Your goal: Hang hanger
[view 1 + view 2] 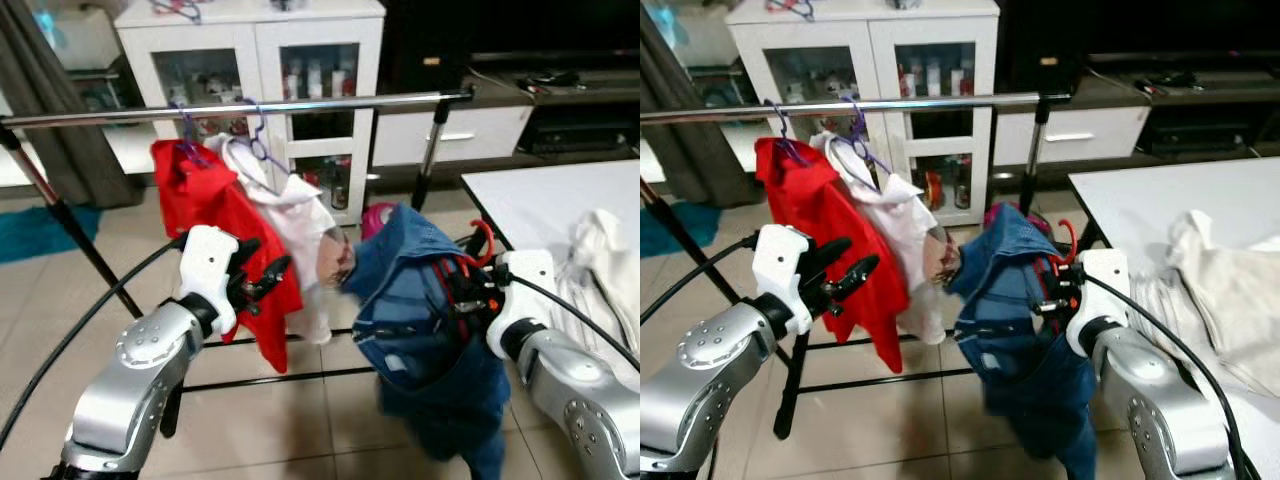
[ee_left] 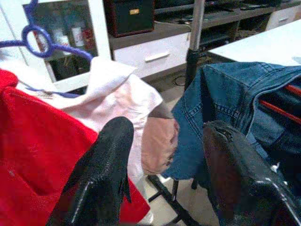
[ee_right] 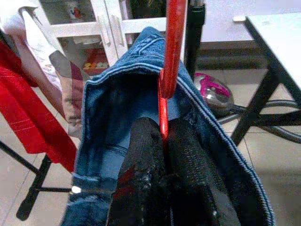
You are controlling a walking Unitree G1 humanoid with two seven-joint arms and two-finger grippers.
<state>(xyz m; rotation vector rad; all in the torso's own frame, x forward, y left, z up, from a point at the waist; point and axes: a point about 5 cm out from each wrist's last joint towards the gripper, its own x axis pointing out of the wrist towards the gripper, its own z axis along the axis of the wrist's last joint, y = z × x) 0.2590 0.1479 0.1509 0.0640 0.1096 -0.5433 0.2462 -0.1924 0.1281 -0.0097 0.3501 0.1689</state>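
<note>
Below the rail (image 1: 240, 106), your right end effector (image 3: 162, 141) pinches the red hanger (image 3: 171, 56), hook upward, body hidden under denim jacket (image 1: 420, 300); left end effector (image 2: 164, 155) spread.

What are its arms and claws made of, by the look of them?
Each arm is a rounded silver shell with small bolts, ending in a white wrist block. A black cable loops out to each wrist. Each claw, left claw and right claw, has two long black fingers.

White glass-door cabinet (image 1: 300, 70) behind; white table (image 1: 560, 205) holds pale cloth (image 1: 600, 250).
</note>
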